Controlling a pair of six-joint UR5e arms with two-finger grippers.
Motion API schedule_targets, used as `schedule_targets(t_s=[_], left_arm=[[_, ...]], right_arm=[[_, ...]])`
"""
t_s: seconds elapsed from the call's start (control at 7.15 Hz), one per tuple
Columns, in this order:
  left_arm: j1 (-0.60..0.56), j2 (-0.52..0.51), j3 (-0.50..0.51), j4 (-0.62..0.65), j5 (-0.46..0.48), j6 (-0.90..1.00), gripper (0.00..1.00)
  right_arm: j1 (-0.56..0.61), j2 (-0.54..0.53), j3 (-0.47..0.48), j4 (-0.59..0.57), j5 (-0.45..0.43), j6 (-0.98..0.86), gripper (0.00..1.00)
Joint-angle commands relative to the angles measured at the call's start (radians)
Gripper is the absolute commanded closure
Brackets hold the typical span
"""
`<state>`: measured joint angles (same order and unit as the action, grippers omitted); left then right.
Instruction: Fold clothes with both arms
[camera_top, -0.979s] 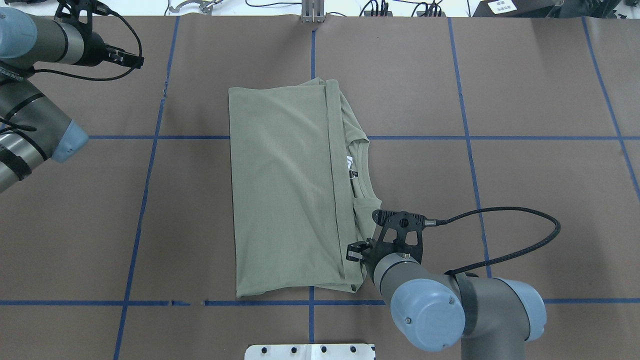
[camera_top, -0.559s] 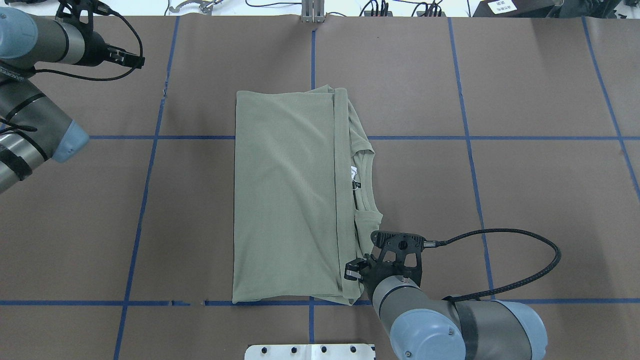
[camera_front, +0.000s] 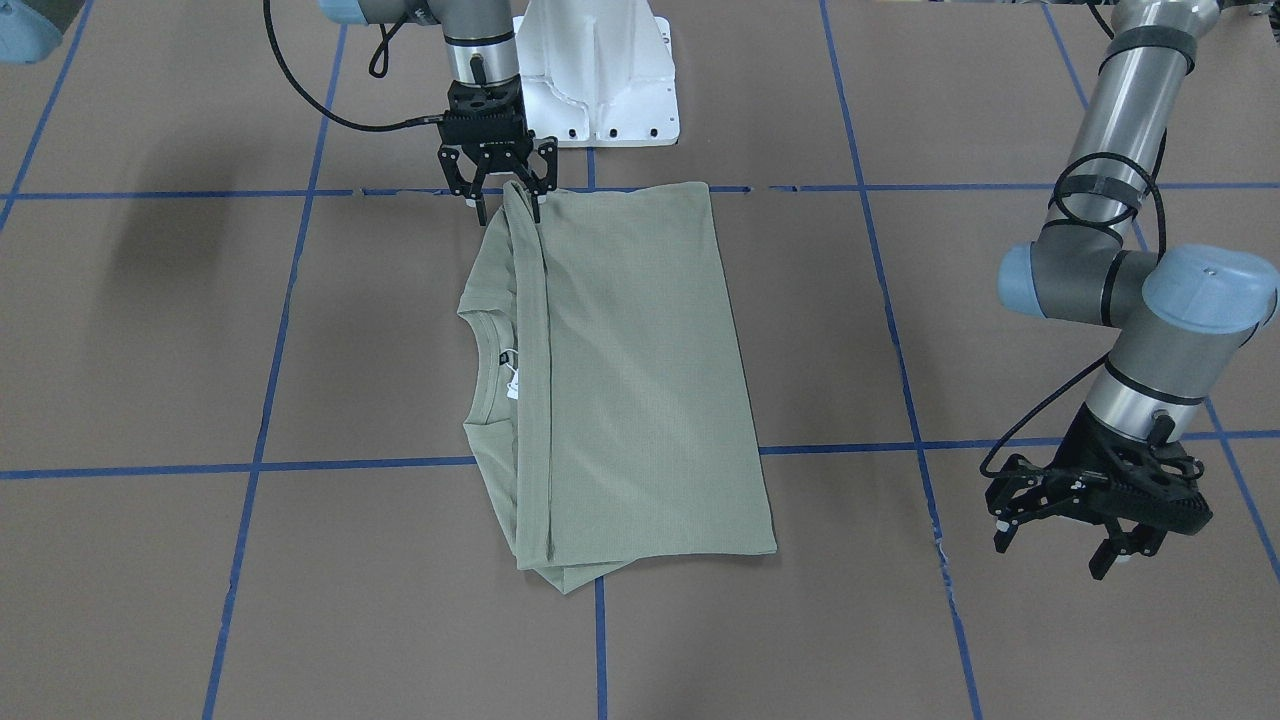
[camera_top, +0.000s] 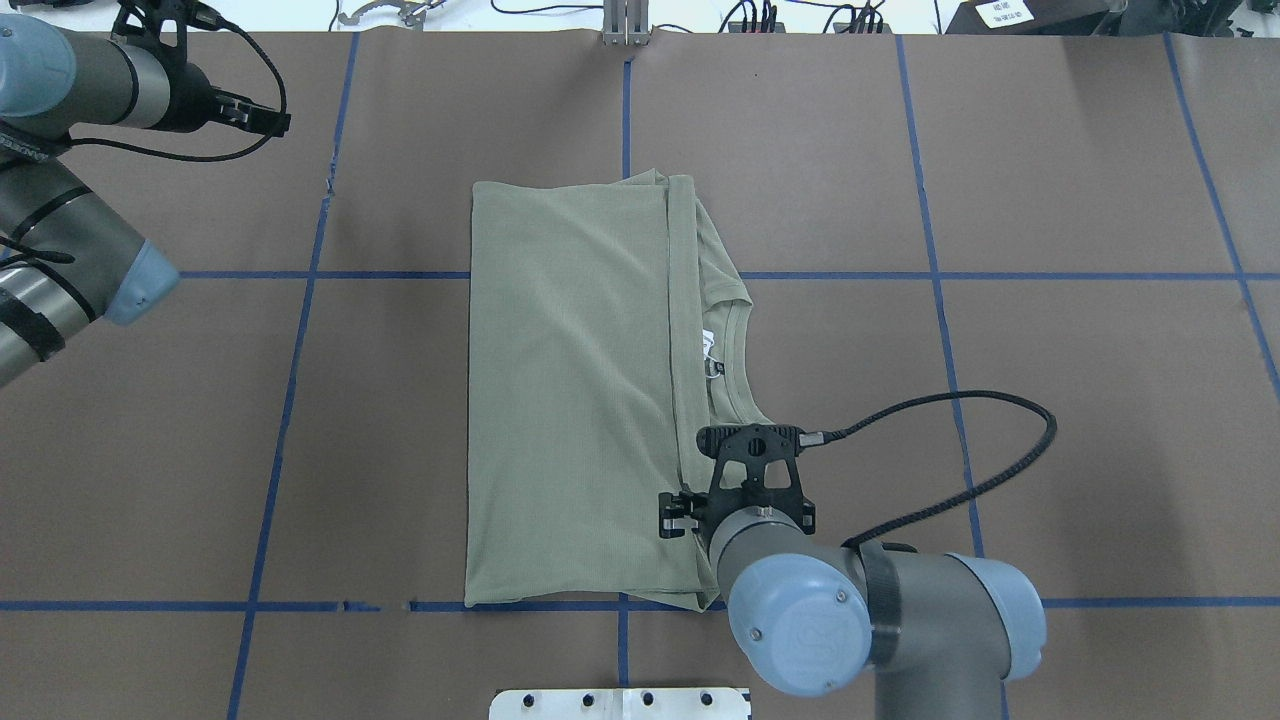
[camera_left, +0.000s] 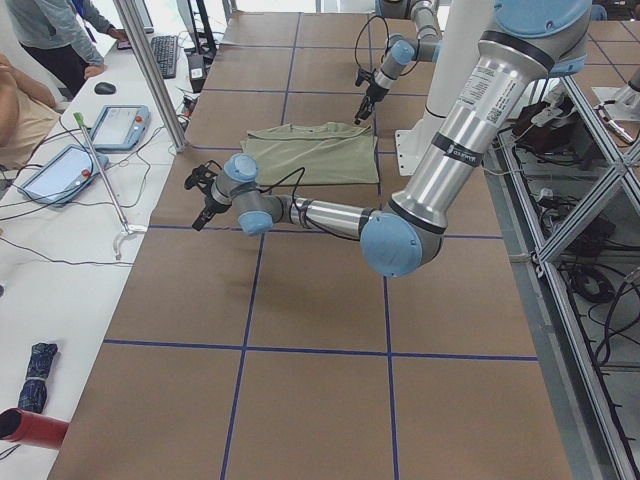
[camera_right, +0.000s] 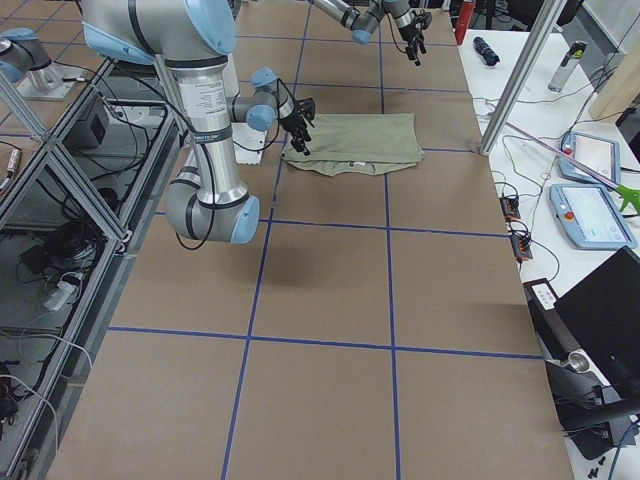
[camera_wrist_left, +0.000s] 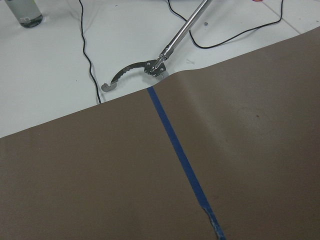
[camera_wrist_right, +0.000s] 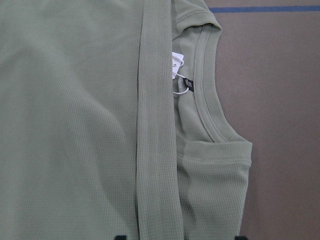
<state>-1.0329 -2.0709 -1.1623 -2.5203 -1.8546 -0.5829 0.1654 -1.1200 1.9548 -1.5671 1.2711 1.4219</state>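
Note:
The sage-green shirt (camera_top: 570, 400) lies folded flat in the middle of the table, its neck and white tag (camera_top: 707, 345) facing the robot's right. In the front-facing view my right gripper (camera_front: 505, 205) stands open over the shirt's (camera_front: 640, 380) corner nearest the robot, a finger on each side of the folded strip. The right wrist view is filled with shirt (camera_wrist_right: 75, 125) and its tag (camera_wrist_right: 175, 60). My left gripper (camera_front: 1060, 545) hangs open above bare table, far from the cloth, and also shows at the top left of the overhead view (camera_top: 265, 118).
Brown paper with blue tape lines (camera_top: 930, 275) covers the table. The white pedestal base (camera_front: 600, 90) stands just behind the shirt's near edge. A metal grabber tool (camera_wrist_left: 150, 67) and cables lie past the far edge. A person (camera_left: 50, 30) and tablets are at the side bench.
The shirt first slid a little toward the robot and rightward with the right gripper, then stayed put. The right gripper has since shifted left, over the shirt's near corner. The left arm held still.

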Motion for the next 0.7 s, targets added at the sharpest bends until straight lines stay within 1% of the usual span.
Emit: schedule_targets(t_s=[0.0,0.14,0.28,0.42,0.56], left_arm=[[0.001,0.000,0.003,0.000,0.000,0.000,0.00],[0.004,0.000,0.006,0.000,0.000,0.000,0.00],[0.007,0.000,0.007,0.000,0.000,0.000,0.00],[0.007,0.002,0.007,0.000,0.000,0.000,0.00],[0.013,0.002,0.007,0.000,0.000,-0.002,0.00]], right_arm=[[0.048,0.071,-0.062,-0.031,0.130,-0.148,0.00],[0.048,0.071,-0.057,-0.056,0.198,-0.257,0.00],[0.048,0.074,-0.050,-0.080,0.239,-0.332,0.00],[0.048,0.068,-0.044,-0.089,0.251,-0.383,0.16],[0.046,0.071,-0.040,-0.117,0.254,-0.420,0.37]])
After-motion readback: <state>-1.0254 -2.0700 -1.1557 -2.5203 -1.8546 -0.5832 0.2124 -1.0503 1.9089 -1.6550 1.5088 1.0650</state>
